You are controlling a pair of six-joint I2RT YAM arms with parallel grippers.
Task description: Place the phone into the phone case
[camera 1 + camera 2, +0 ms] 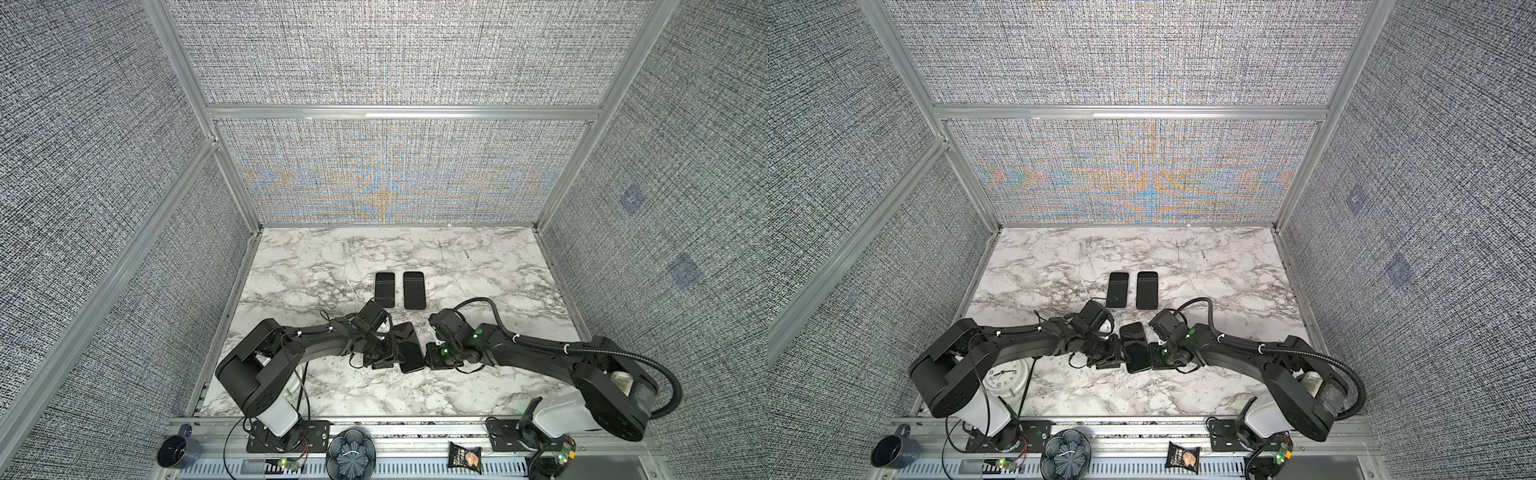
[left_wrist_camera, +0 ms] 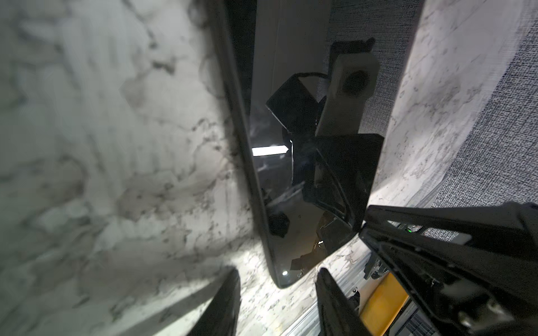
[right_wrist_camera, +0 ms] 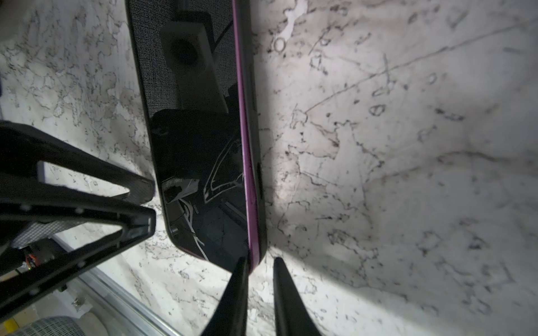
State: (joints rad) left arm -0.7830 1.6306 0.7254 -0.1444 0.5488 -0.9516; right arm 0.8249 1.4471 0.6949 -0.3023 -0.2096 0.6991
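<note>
Near the middle of the table's (image 1: 332,257) front edge, a glossy black phone (image 1: 411,357) lies on a black phone case (image 1: 404,331), between the two robot arms. In both top views the phone's far end looks textured only because its screen mirrors the wall; how far the phone is seated cannot be told. The right wrist view shows the phone's purple rim running just inside the case's black side wall.

The left jaws stand apart, straddling a near corner of the phone with a gap on either side. The right jaws are a little apart around the other near corner, at the case wall; whether they pinch it cannot be told.

The step in hand appears to be seating the phone. The next move likely calls for pressing the phone's edges down until the rim closes round it, while one arm steadies the case.

Two more dark handsets (image 1: 384,289) lie side by side, not touching, at the table's middle; whether they are cased cannot be told. Beyond the front edge, on the rail, stand a mug (image 1: 178,451), its inside too dark to read, and a dark bowl (image 1: 351,455) holding a small white scrap.
</note>
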